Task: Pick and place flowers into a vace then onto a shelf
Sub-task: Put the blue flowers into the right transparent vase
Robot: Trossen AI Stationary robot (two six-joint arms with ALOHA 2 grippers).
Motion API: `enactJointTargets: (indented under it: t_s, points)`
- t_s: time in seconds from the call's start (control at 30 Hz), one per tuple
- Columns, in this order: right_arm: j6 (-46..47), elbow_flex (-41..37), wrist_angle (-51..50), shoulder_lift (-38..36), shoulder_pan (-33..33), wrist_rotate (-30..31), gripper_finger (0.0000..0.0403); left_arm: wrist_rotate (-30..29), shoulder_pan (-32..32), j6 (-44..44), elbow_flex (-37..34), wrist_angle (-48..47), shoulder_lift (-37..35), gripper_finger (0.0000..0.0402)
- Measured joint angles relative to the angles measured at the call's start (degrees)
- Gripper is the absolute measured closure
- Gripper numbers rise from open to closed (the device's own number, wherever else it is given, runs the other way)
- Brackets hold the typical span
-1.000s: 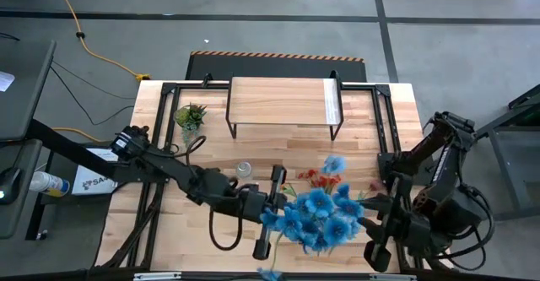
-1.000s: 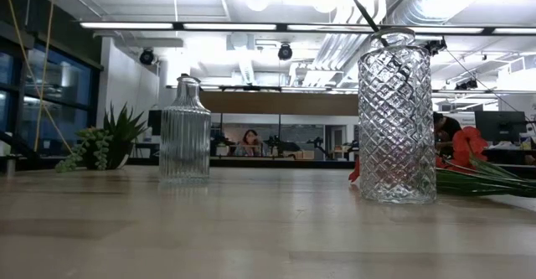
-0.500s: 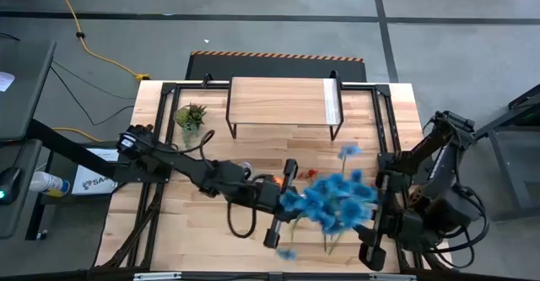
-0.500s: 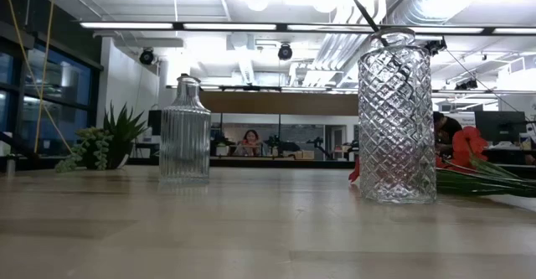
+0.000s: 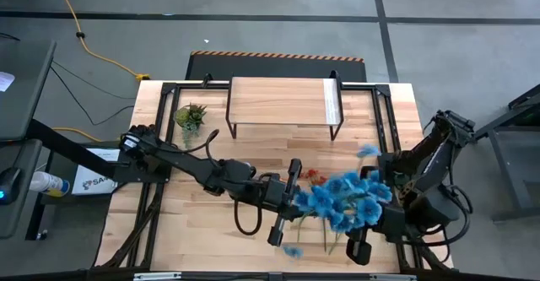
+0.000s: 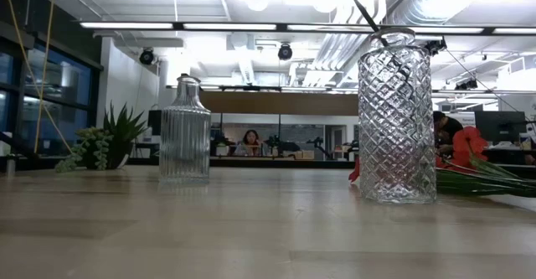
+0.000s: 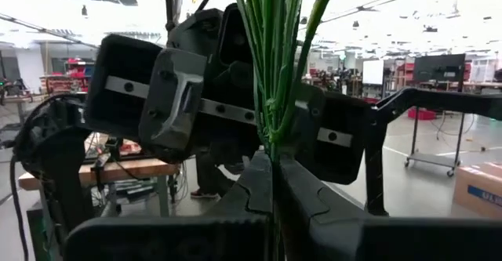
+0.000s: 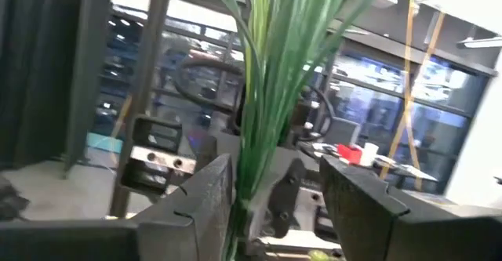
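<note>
- The left gripper (image 5: pixel 287 198) hangs over the near middle of the table (image 5: pixel 396 104), its fingers (image 7: pixel 259 184) pressed tight together on the green stems of the blue flower cluster (image 5: pixel 342 200).
- In the left wrist view the stems (image 7: pixel 271 65) rise straight up out of the pinched fingertips.
- The blue blooms spread just to the right of that gripper, between it and the right arm.
- The right gripper (image 5: pixel 363 245) sits just beyond the blooms, toward the table's near right corner; its fingers (image 8: pixel 208 198) stand apart, with the stems (image 8: pixel 263 81) passing close to one finger. Whether that finger touches them is hard to say.
- Red flowers (image 5: pixel 314 176) lie on the table just behind the left gripper's blooms.
- The shelf (image 5: pixel 283 102) stands well behind both grippers, at the table's far edge; nothing rests on its top.
- A small green potted plant (image 5: pixel 190 115) stands left of the shelf.
- In the low view a diamond-patterned glass vase (image 6: pixel 397 116) and a ribbed glass bottle (image 6: pixel 185 131) stand upright and apart on the table.
</note>
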Motion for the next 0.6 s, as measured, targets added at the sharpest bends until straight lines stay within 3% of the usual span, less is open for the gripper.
enactJointTargets:
  t_s: [0.43, 0.6]
  points:
    - [6.44, 0.0, -3.92, -0.07, -2.75, -2.67, 0.0221, 0.04, 0.0, -0.06, 0.0, -1.5, 0.0, 0.0366]
    - [6.93, 0.02, -4.59, -0.07, -2.76, -2.2, 0.025, -0.2, 0.0, -0.06, 0.0, -1.56, 0.0, 0.0366]
